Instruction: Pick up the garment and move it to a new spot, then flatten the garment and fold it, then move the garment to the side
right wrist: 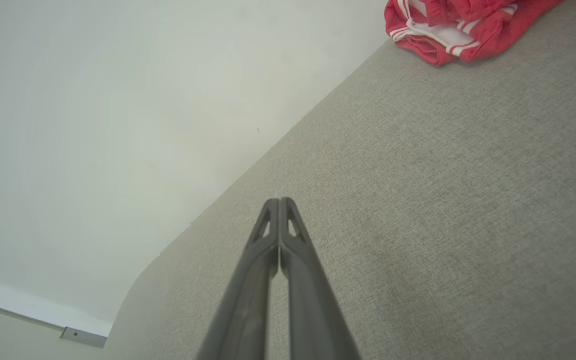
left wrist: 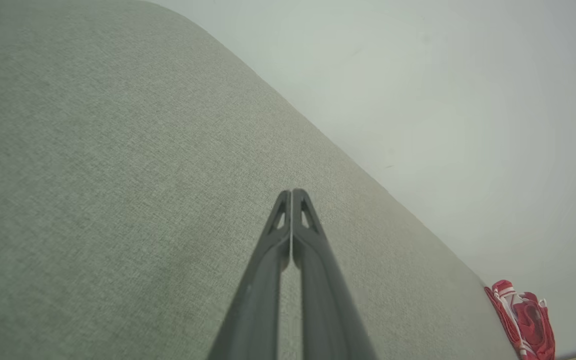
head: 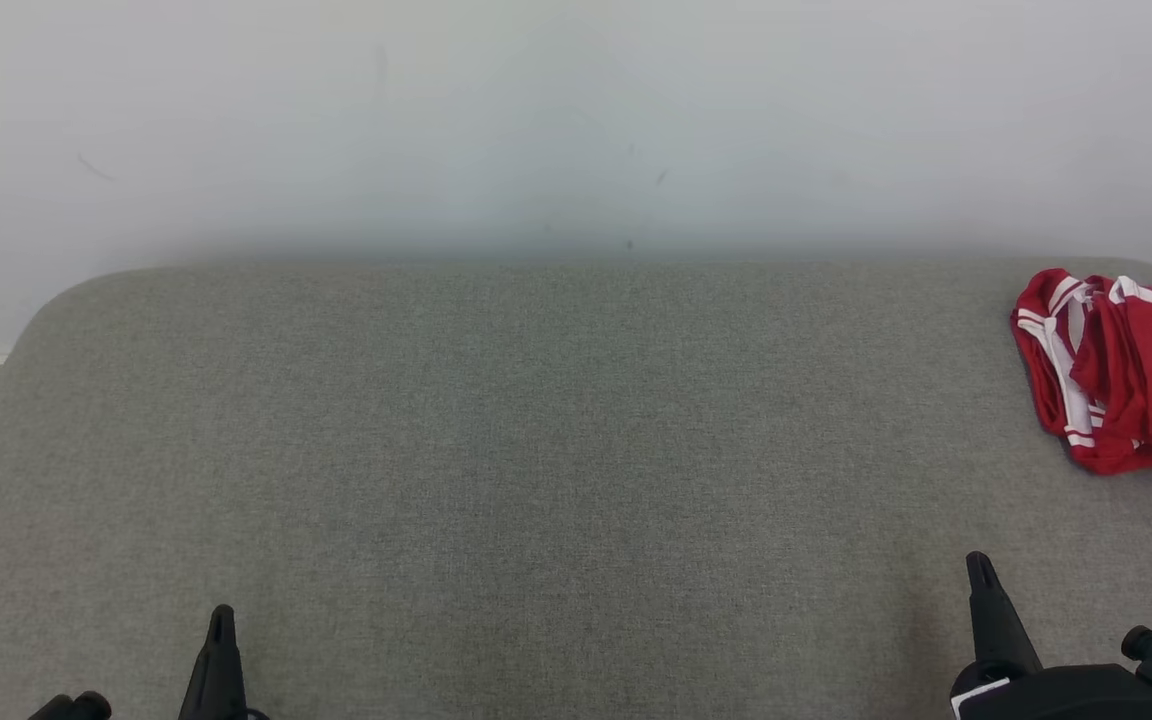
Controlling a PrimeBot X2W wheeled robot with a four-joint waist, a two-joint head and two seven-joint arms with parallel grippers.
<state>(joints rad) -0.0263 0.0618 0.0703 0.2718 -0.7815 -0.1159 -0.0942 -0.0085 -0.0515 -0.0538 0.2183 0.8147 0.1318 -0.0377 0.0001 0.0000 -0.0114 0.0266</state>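
Landmark: the grey padded top (head: 536,450), a fabric-covered surface with rounded far corners, set against a pale wall (head: 536,120).

Garment: the red garment (head: 1121,370) with white stripes lies bunched in a heap on the padded top, at its far right corner. Part of it runs past the right edge of the head view. It is neither spread out nor folded.

Left gripper: the left gripper (head: 222,615) sits over the near left part of the padded top, well apart from the garment. In the left wrist view its two dark fingers press together at the tips, with nothing between them.

Right gripper: the right gripper (head: 978,560) sits over the near right part of the padded top, nearer to the garment than the left one, but clear of it. In the right wrist view its fingers meet tip to tip and carry nothing.

Contact with the top: neither gripper's fingertips touch the fabric; both hang above it.

Middle of the top: bare grey cloth between the two grippers.
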